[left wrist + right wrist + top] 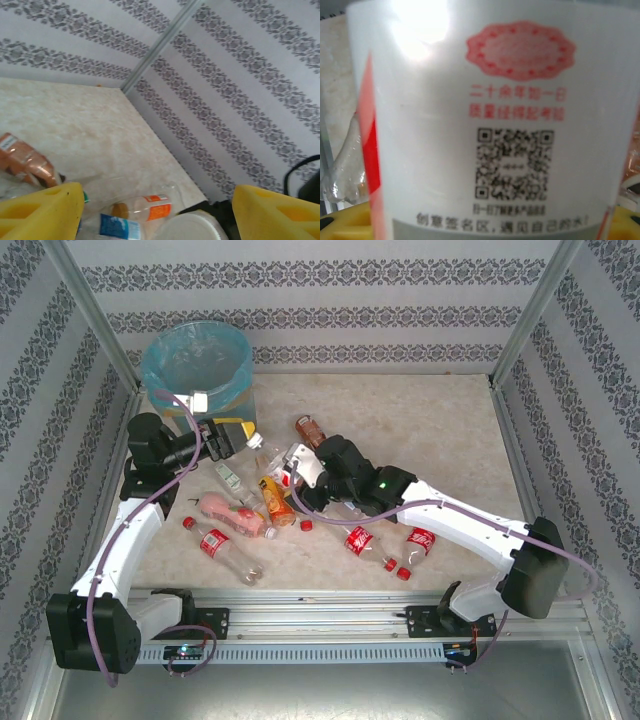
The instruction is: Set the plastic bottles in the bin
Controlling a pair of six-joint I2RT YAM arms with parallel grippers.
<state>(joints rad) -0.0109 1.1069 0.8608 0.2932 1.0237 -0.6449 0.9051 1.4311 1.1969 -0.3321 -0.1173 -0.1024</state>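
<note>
At the far left corner of the pale marbled table (430, 420) stands the round light-blue plastic bin (240, 375), with a translucent blue bag liner folded over its rim. From above its inside looks like pale liner; whether any bottle lies in it I cannot tell.

Just near of the bin hangs the left gripper (238, 432). Its yellow fingers (40, 212) stand wide apart with nothing clamped between them. In its wrist view a white round shape (190, 229) is cut off at the lower edge between the fingers; what it is I cannot tell.

To the right, around the middle of the table, the right gripper (297, 462) is closed on a white-labelled plastic bottle (485, 125) with red print and a square code. The label sits so close to the lens that the bottle's ends are cut off.

The other plastic bottles lie on the table, outside the bin:
- a brown bottle (312, 430) just far of the right gripper
- an orange bottle (275, 500) and a pink bottle (228, 515) near of the grippers
- a clear red-labelled bottle (215, 543) at the near left
- a second red-labelled bottle (360, 540) and a third red-labelled bottle (420, 538) close beside the right arm

A small red cap (306, 525) lies just right of the orange bottle.
</note>
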